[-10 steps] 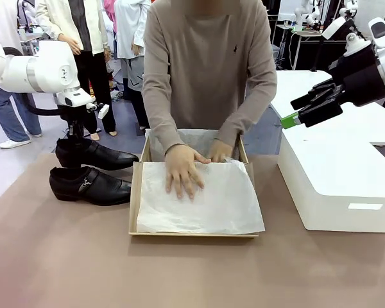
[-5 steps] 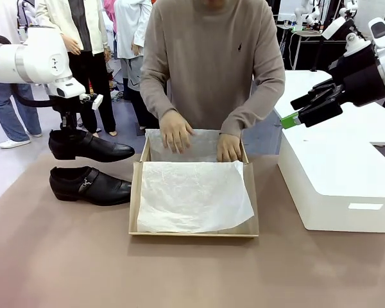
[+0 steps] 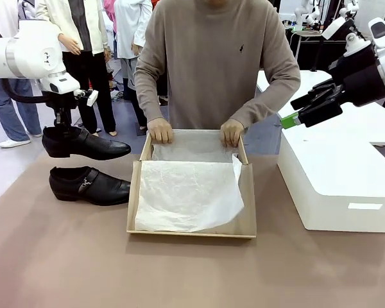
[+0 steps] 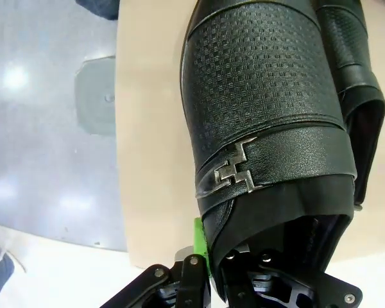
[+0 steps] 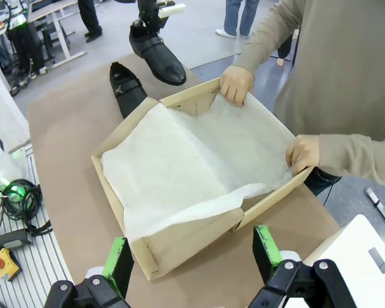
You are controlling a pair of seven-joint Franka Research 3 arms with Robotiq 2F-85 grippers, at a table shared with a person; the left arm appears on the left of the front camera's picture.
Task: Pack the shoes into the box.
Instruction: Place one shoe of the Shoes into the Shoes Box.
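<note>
My left gripper [image 3: 63,130] is shut on the heel end of one black shoe [image 3: 85,143] and holds it in the air, left of the box. In the left wrist view the gripper [image 4: 215,260] pinches the rim of that shoe [image 4: 263,122] behind its buckle. The other shoe [image 3: 90,185] lies on the table below it. The tan box [image 3: 133,200], lined with white tissue paper [image 3: 189,192], stands open in the middle. My right gripper [image 3: 296,110] hangs open high at the right. In the right wrist view the gripper [image 5: 192,253] looks down on the box [image 5: 179,239].
The person at the far side holds the box's back edge with both hands [image 3: 160,130] [image 3: 231,133]. A large white block [image 3: 337,179] fills the table's right side under my right arm. Bare brown table [image 3: 192,273] lies in front of the box.
My left gripper has lifted the shoe off the table and drawn it a little to the left. The person's hands still hold the tissue paper, now at the box's back edge.
</note>
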